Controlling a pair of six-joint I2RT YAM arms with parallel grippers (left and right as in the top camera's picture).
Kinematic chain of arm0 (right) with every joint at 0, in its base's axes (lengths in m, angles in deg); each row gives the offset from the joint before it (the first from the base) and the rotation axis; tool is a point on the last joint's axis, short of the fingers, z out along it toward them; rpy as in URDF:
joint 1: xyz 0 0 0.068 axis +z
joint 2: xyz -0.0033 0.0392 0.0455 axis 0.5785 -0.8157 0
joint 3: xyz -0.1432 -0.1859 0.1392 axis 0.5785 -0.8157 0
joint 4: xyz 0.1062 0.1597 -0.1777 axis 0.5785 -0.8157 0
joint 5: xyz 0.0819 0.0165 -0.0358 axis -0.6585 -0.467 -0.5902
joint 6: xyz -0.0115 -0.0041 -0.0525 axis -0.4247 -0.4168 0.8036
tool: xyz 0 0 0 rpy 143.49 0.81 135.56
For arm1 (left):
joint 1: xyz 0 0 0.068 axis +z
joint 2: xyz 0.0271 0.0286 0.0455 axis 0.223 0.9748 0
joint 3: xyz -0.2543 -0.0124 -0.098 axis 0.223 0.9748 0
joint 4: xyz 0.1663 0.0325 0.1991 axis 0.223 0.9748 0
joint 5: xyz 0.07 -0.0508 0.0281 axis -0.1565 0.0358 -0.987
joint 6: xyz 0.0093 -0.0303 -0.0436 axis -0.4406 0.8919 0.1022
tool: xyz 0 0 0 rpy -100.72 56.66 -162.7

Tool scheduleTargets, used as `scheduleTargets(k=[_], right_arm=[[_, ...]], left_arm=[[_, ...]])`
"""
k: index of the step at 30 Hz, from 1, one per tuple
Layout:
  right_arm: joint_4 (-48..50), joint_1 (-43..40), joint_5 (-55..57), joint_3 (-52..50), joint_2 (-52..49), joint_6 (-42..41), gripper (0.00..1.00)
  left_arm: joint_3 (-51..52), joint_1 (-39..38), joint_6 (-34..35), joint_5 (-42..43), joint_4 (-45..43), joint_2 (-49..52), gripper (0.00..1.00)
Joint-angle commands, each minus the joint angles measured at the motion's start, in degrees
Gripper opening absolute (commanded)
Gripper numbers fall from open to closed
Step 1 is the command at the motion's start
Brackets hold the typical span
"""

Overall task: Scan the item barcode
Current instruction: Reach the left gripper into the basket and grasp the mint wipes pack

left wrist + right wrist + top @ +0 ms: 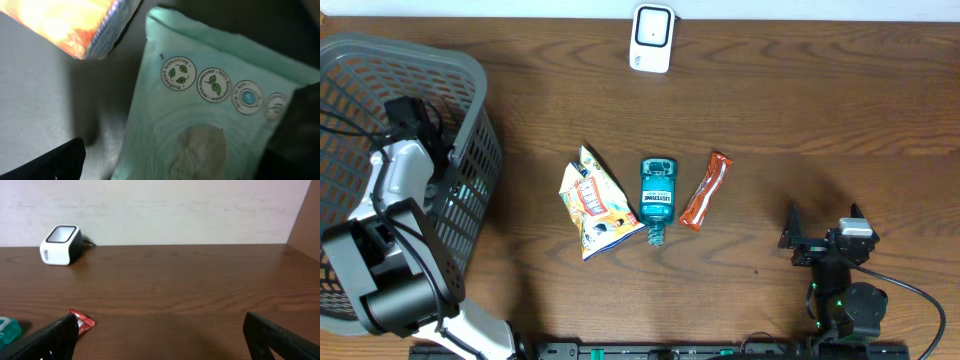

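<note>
Dark brown wooden table [800, 100], grain running side to side. At its left end, a grey plastic basket [480, 80] with slotted walls. Near the middle, three things in a row, close but apart: a crinkled yellow-and-white snack bag [592, 205] lying flat, a teal mouthwash bottle [657, 192] on its side with the narrow end toward the near edge, then a slim orange-red wrapper [706, 190], tilted. Inside the basket, close and blurred, the corner of an orange-and-blue package [75, 22]. Behind the table's far edge, a pale wall [175, 210].

Grey mesh basket [470, 70], white scanner [652, 37], teal bottle [657, 195], orange-red wrapper [706, 190], yellow-and-white snack bag [592, 205], brown wood-grain table [820, 110].
</note>
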Motion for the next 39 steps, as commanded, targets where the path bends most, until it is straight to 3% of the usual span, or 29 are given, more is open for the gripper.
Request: scheduleTargets(k=[1,5,9,19,28,34,39], right_arm=[[-0.2,0.3,0.0,-0.1,0.3,-0.7,0.99],[-0.2,0.3,0.1,-0.1,0.3,-0.7,0.99],[-0.2,0.3,0.1,-0.1,0.3,-0.7,0.99],[-0.2,0.3,0.1,-0.1,0.3,-0.7,0.99],[-0.2,0.3,0.1,-0.1,0.3,-0.7,0.99],[-0.2,0.3,0.0,-0.1,0.3,-0.7,0.99],[-0.2,0.3,0.1,-0.1,0.3,-0.7,0.99]], left_arm=[[0.8,-0.2,-1.2,-0.1,0.7,3.0,0.98],[0.8,-0.2,-0.8,0.2,1.8,4.7,0.65],[0.8,-0.2,-0.8,0.1,2.3,4.2,0.49],[-5.9,1.4,0.6,-0.3,5.4,-9.4,0.48],[-8.2,2.4,15.7,0.1,2.8,-31.2,0.48],[-8.2,-0.1,22.7,10.6,1.9,-42.8,0.48],[-8.2,-9.7,23.3,17.7,-0.4,-45.4,0.48]])
